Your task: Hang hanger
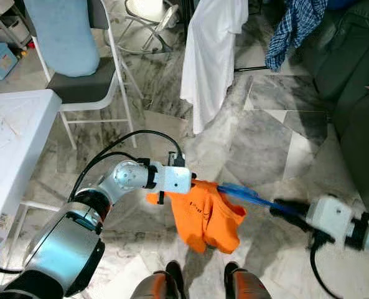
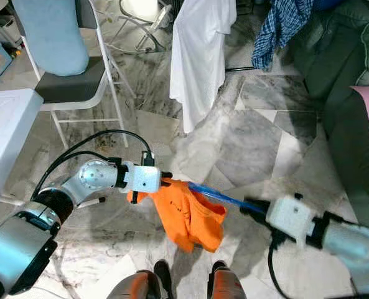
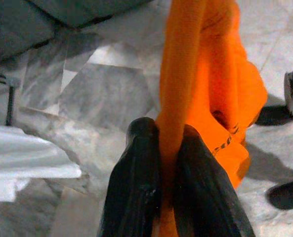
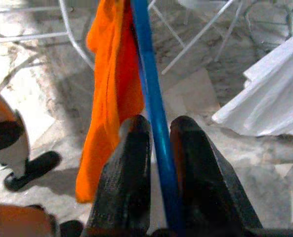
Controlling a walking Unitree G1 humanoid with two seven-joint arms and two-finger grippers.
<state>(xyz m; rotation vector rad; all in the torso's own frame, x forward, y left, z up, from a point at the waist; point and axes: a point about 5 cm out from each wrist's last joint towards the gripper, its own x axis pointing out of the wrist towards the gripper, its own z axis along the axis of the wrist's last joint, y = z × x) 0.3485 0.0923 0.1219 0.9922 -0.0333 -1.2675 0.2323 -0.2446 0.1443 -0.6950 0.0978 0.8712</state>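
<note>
An orange shirt [image 1: 206, 215] hangs in front of me above the marble floor, held up by my left gripper, with only one end of a blue hanger [image 1: 246, 195] in it. My left gripper [image 1: 193, 182] is shut on the shirt's upper edge; the left wrist view shows the orange cloth [image 3: 205, 89] pinched between the black fingers [image 3: 136, 187]. My right gripper [image 1: 284, 207] is shut on the hanger's blue bar [image 4: 153, 108], which runs between its fingers [image 4: 124, 182] toward the shirt [image 4: 109, 94].
A white garment [image 1: 212, 56] and a blue plaid shirt [image 1: 293, 28] hang ahead. A folding chair [image 1: 88, 81] with a light blue cushion stands at left beside a white table [image 1: 16, 143]. A dark sofa [image 1: 352, 93] runs along the right. My feet [image 1: 203, 280] are below.
</note>
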